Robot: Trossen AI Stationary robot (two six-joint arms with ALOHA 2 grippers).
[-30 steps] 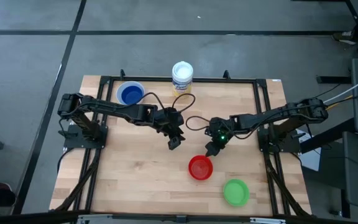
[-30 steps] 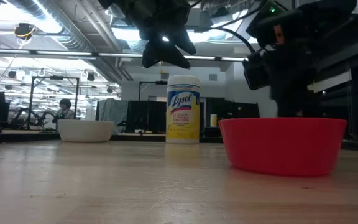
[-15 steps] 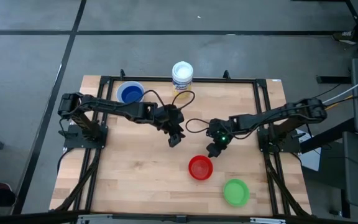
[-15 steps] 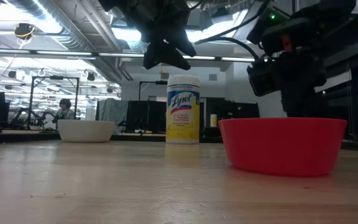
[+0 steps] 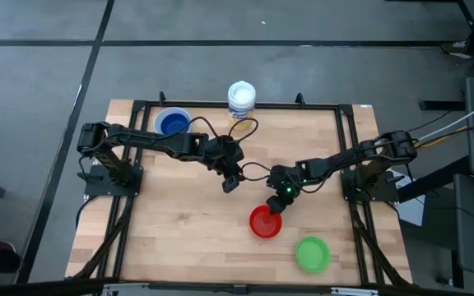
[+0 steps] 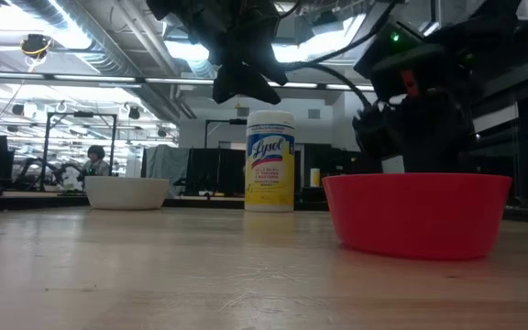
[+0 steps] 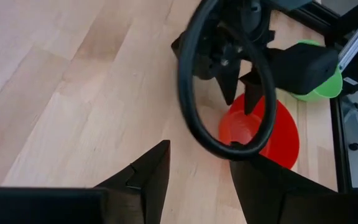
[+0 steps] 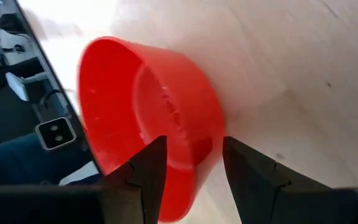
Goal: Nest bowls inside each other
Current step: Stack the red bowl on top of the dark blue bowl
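A red bowl (image 5: pixel 265 223) stands upright on the wooden table, right of centre. My right gripper (image 5: pixel 276 204) is open, low at the bowl's far rim (image 8: pixel 166 106). One finger stands over the bowl's inside and the other outside its wall; I see no touch. My left gripper (image 5: pixel 230 182) hangs open in the air near the table's middle, with nothing between its fingers (image 7: pixel 154 174). A green bowl (image 5: pixel 312 253) sits near the front right. At the far left a dark blue bowl (image 5: pixel 172 123) sits inside a white bowl (image 6: pixel 126 192).
A tall white container with a yellow label (image 5: pixel 241 100) stands at the table's far edge. A black cable loop (image 7: pixel 191 118) hangs between the two arms. A black frame (image 5: pixel 348 131) borders the table. Bare wood lies at the near left.
My right gripper has sunk and moved toward the table's near edge, coming down at the red bowl's far rim. Its fingers have kept the same gap. The bowls have not moved.
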